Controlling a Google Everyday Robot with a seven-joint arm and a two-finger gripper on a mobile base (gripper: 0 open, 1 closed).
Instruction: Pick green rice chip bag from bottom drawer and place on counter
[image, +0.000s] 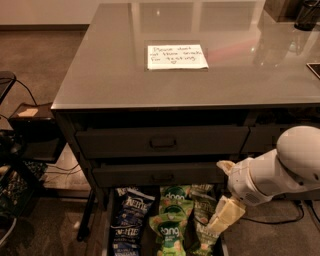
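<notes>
The bottom drawer (107, 230) is pulled open at the bottom of the view and holds several snack bags. Green rice chip bags (171, 225) lie in its middle, with dark blue chip bags (128, 216) to their left. My gripper (225, 212) hangs from the white arm (280, 170) on the right, low over the drawer's right side, just right of the green bags. The counter (100, 70) is the glossy grey top above, bearing a white handwritten note (176, 56).
Two shut handled drawers (162, 142) sit above the open one. A dark box (30, 125) and cables stand on the floor at the left. Dark items (305, 15) stand on the counter's far right corner.
</notes>
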